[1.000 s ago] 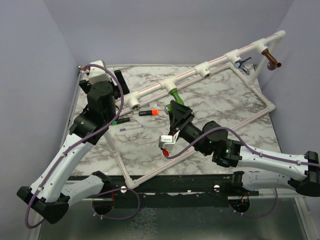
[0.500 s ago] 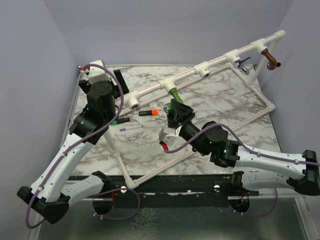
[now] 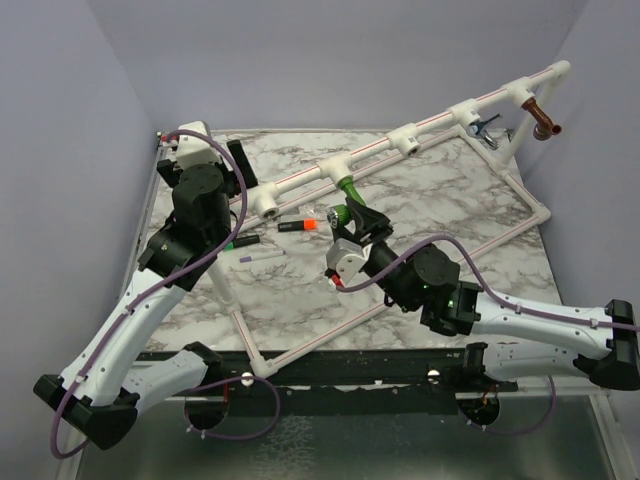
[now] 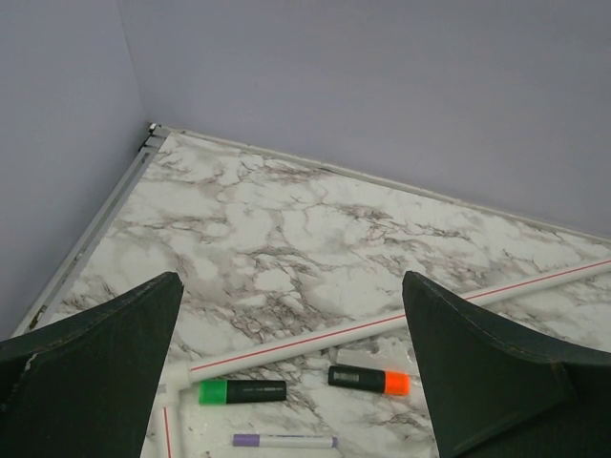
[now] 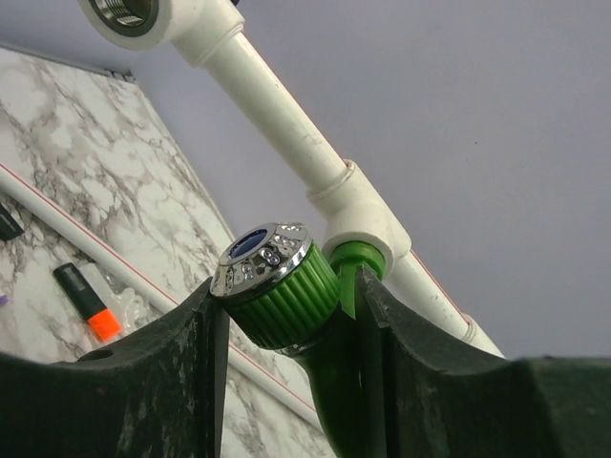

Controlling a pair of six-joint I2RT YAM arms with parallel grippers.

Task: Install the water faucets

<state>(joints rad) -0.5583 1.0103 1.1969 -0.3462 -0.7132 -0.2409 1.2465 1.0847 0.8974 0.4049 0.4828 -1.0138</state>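
Copper faucet [image 3: 545, 122] and chrome faucet [image 3: 487, 127] sit in the far-right tees [image 3: 466, 110]. The green faucet [image 3: 347, 188] is in the second tee [image 3: 338, 170] from the left, right tool [image 5: 286, 286] clamped on it, so I judge it nearly seated; left tool [image 4: 291, 279] hangs wide, empty, over the worktop [image 4: 286, 219].

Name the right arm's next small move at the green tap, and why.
Probably roll the wrist to screw the green faucet further into the white tee. The right gripper clamps both sides of the faucet, and its green neck already sits in the tee's socket, though how deep cannot be seen.
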